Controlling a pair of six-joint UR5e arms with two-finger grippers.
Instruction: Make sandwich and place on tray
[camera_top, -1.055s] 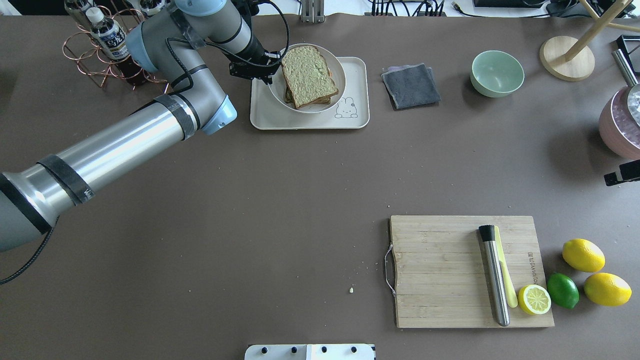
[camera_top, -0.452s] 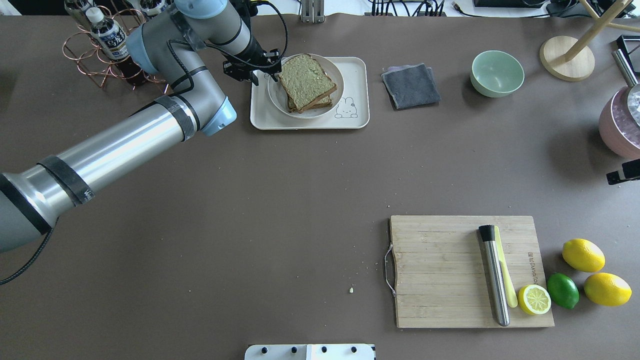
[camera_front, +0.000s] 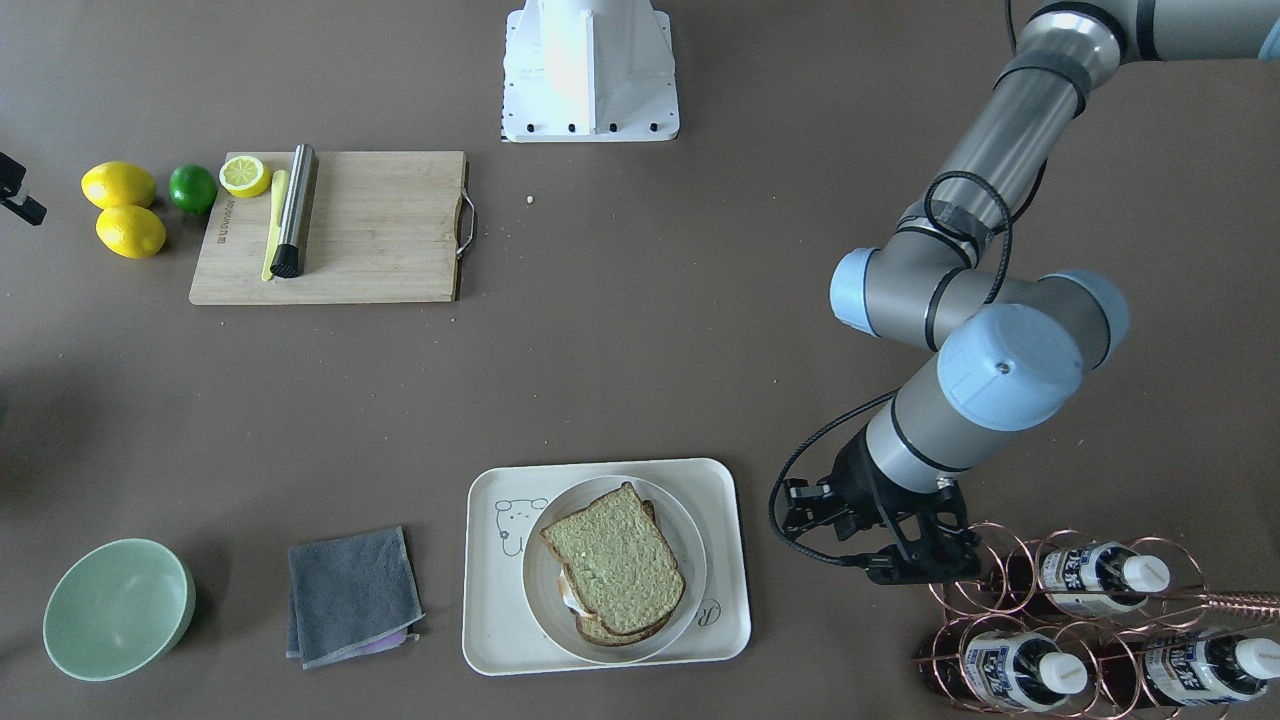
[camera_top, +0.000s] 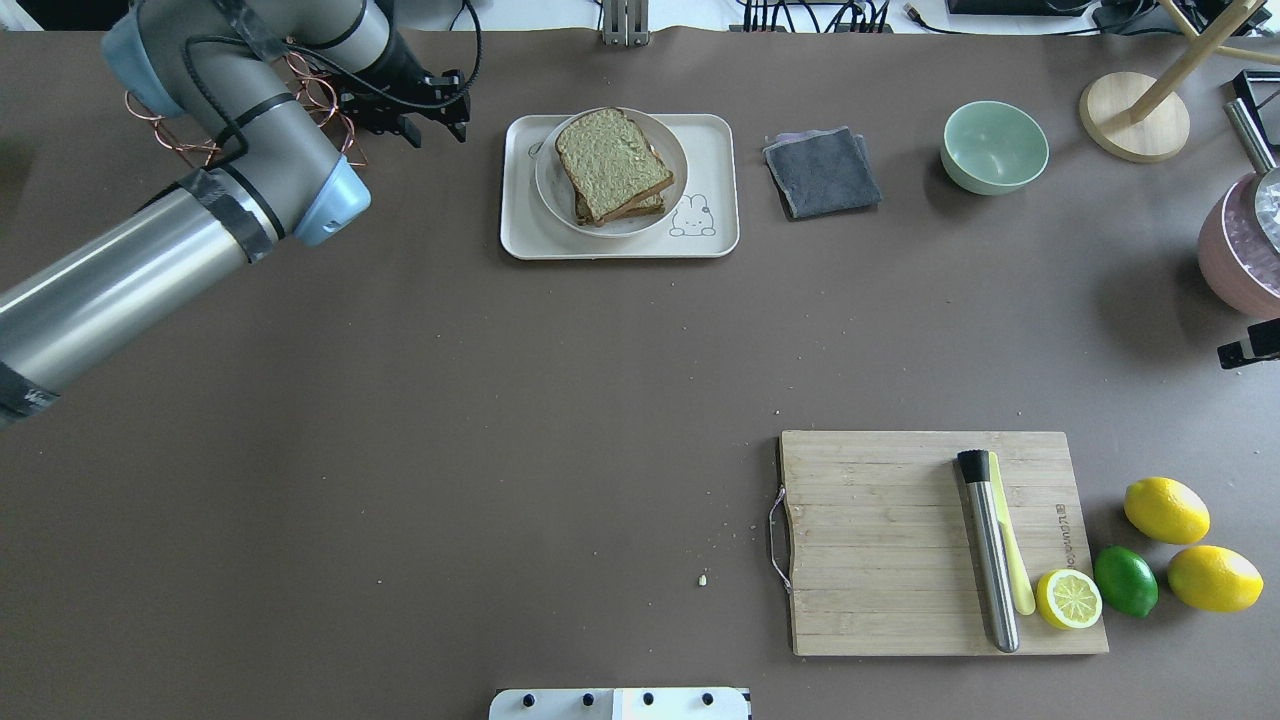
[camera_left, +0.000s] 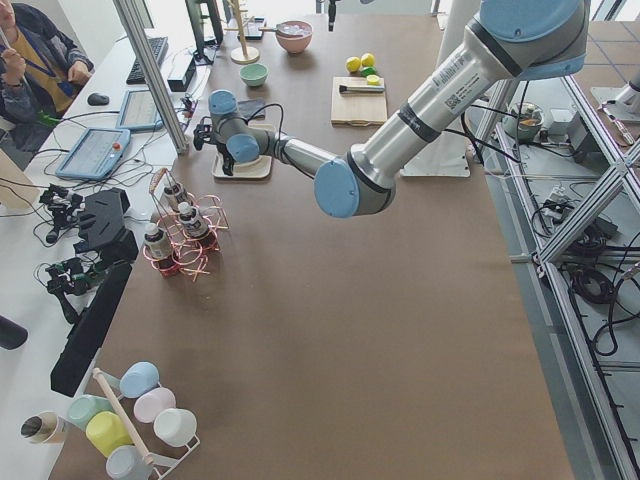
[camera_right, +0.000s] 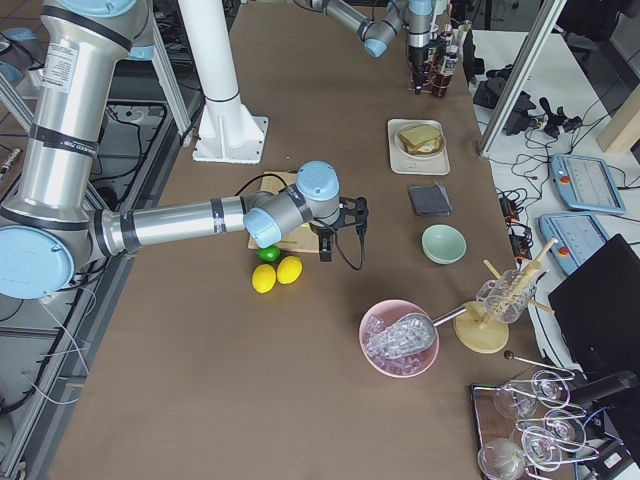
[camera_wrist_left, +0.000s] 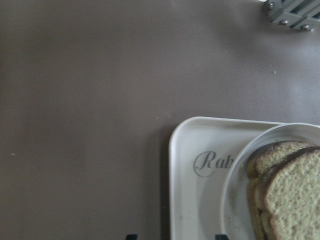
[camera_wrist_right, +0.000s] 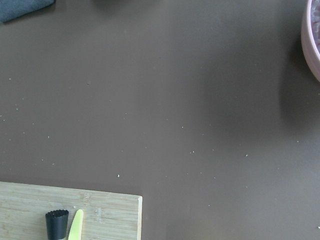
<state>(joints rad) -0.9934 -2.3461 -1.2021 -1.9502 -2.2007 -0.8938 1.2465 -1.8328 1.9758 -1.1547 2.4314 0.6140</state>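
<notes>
Two slices, egg between: sandwich (camera_top: 608, 160) on plate (camera_top: 550, 196), plate on tray (camera_top: 620, 246). Left gripper (camera_top: 436, 125) spread, empty, tray's 9 o'clock overhead. Right gripper (camera_right: 345, 222): open. Risk: left wrist snags bottle rack (camera_front: 1085, 600), tips it.

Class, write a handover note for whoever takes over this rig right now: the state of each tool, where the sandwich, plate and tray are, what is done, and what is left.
Left tool: open and empty, beside the tray, touching nothing.
Right tool: over the table by the cutting board; it is open.
Sandwich: assembled and lying on the white plate, which sits on the tray.
Done: sandwich made and placed on the tray.
Left: apparently nothing except parking the arms.
</notes>
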